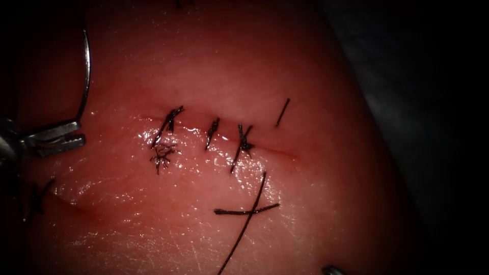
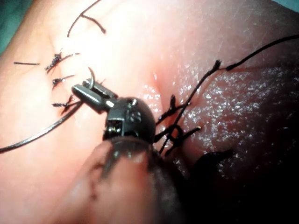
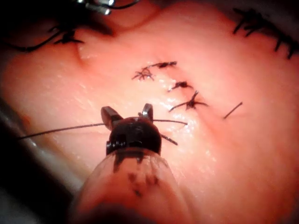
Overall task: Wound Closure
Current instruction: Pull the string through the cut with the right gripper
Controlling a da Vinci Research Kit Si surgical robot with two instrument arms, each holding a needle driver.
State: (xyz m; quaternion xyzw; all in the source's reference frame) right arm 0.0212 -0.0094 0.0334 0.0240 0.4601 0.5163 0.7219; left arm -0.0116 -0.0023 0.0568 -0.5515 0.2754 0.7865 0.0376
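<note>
Left tool [image 1: 76, 137] has its jaws clamped on the curved needle [image 1: 87, 66] at one end; the arc rises clear of the tissue [image 1: 316, 168], left of the cut [image 1: 275, 150]. Right tool [image 3: 127, 113] jaws spread, holding nothing, thread [image 3: 60, 129] passing just beside them. Needle: stiff, slick steel, likely to pivot; best gripped mid-curve. Thread limp and light.

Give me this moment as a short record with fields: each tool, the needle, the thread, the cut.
left tool: left tool, left of the cut, jaws shut on the needle
needle: needle, held near one end, curving up from the jaws, clear of the tissue
right tool: right tool, jaws open, holding nothing
thread: thread lying loose on the tissue below the cut
cut: cut with three stitches; right end not yet stitched
</note>
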